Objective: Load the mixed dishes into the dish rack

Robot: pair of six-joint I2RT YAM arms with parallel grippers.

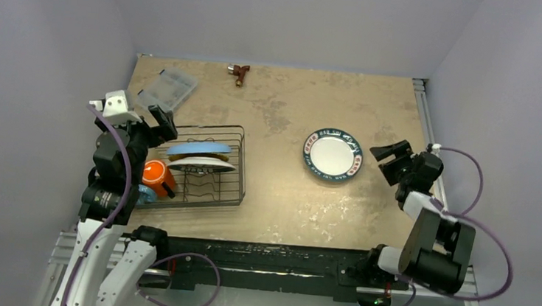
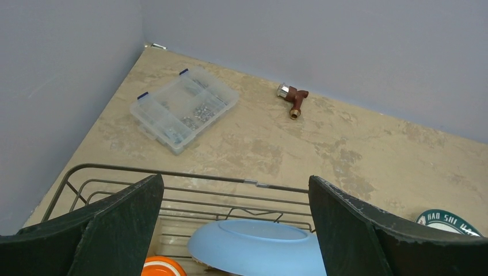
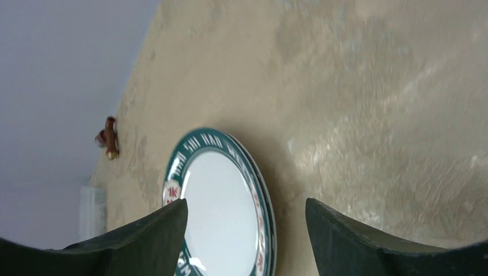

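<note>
In the top view, the white plate with the green rim [image 1: 332, 153] is lying flat on the table [image 1: 278, 205], right of centre in the frame and well apart from the dish rack [image 1: 241, 171] at the left. The right gripper [image 1: 386, 154] is hanging just to the right of the plate with its fingers pointing left toward the rim. It is not touching the plate, and its jaws are spread and carrying nothing. The left gripper [image 1: 161, 118] is hovering over the rack's upper left corner, on the far side from the plate, so the right arm is much the nearer one. The rack is already holding the light blue plate [image 1: 198, 148] and the orange mug [image 1: 155, 175].

In the left wrist view, the left gripper [image 2: 234, 190] is standing wide and empty above the rack's rim [image 2: 172, 173]. The light blue plate [image 2: 253, 247] is showing at the bottom centre, and the green-rimmed plate [image 2: 449, 221] is peeking in at the lower right edge.

In the right wrist view, the right gripper [image 3: 246, 207] is framing the green-rimmed plate [image 3: 213, 195] at the lower centre, jaws apart with nothing between them. Being round, the plate is offering no long axis. To my eye the nearest edge of the rim is what the fingers are lining up on.
</note>
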